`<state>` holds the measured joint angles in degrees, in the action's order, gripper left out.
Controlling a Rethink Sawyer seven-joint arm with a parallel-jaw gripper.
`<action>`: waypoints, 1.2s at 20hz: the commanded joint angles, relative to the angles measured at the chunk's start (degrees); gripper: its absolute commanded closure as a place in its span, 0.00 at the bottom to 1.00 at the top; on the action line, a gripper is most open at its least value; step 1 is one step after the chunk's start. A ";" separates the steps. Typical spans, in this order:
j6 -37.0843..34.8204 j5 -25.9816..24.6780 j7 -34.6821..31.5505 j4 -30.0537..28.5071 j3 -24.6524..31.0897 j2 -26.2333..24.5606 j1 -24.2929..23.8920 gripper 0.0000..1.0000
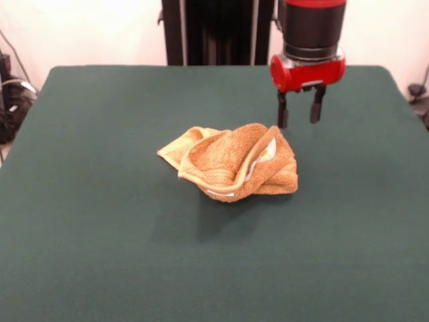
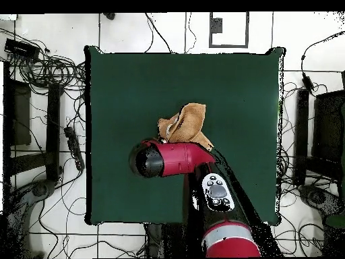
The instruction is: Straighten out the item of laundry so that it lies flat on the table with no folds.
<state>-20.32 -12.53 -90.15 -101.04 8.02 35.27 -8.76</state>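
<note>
The orange-tan terry towel (image 1: 231, 163) lies crumpled in a heap near the middle of the dark green table (image 1: 100, 221), with folds rolled over and a white label edge showing. In the overhead view the towel (image 2: 187, 123) sits just beyond the arm's head. My gripper (image 1: 298, 117) hangs above the table just behind the towel's right upper edge, its two black fingers (image 1: 282, 115) apart and empty, not touching the cloth. In the overhead view the gripper is hidden under the red arm (image 2: 168, 159).
The black pedestal (image 1: 214, 30) stands at the table's far edge. Cables and dark boxes (image 2: 40, 101) lie on the floor around the table. Green felt spreads wide on all sides of the towel.
</note>
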 commanded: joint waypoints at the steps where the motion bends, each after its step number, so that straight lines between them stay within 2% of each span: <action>1: -10.22 -3.76 6.11 4.66 6.91 1.01 -0.64 0.00; 4: -13.82 -4.10 6.32 5.47 6.15 3.27 -1.17 0.00; 9: -12.88 -3.46 -4.64 5.64 -0.23 4.06 1.03 0.00; 18: -8.99 -0.22 -9.93 7.13 -2.19 -0.78 -1.47 0.00; 24: -1.01 4.57 -17.54 6.35 -4.12 -6.03 -2.20 0.00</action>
<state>-26.65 -12.87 -90.21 -95.12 4.35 37.04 -10.56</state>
